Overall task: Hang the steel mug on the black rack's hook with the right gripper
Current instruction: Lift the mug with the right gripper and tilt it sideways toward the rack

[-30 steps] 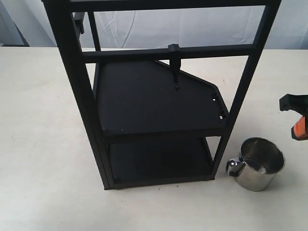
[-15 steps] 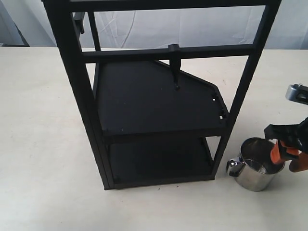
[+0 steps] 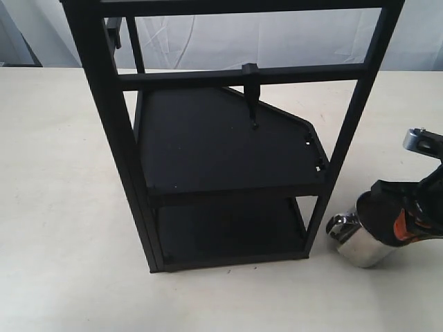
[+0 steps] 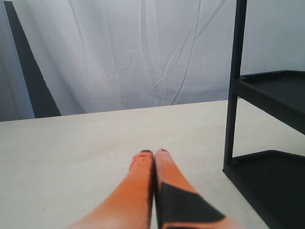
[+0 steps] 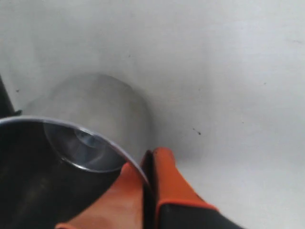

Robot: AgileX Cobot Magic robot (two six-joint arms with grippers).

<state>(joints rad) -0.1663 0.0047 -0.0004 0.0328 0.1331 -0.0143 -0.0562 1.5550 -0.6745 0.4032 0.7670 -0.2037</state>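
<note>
The steel mug [image 3: 361,247] lies tilted beside the black rack's [image 3: 111,138] front right post, its loop handle [image 3: 338,226] turned toward the rack. My right gripper [image 3: 403,225] is shut on the mug's rim. In the right wrist view one orange finger [image 5: 119,191] sits inside the mug [image 5: 102,107] and the other finger [image 5: 167,176] outside its wall, gripper [image 5: 148,161]. The hook [image 3: 253,98] hangs from the rack's upper crossbar, bare, well above and left of the mug. My left gripper [image 4: 153,153] is shut on nothing, high over the table.
The rack's two dark shelves [image 3: 228,145] fill the middle of the exterior view. In the left wrist view a rack post [image 4: 234,90] and shelves stand close by. A white cloth backdrop [image 4: 133,52] runs along the beige table's far edge.
My right gripper came in from the right edge, went down onto the mug and shut on its rim. The mug has tipped from upright to tilted.
</note>
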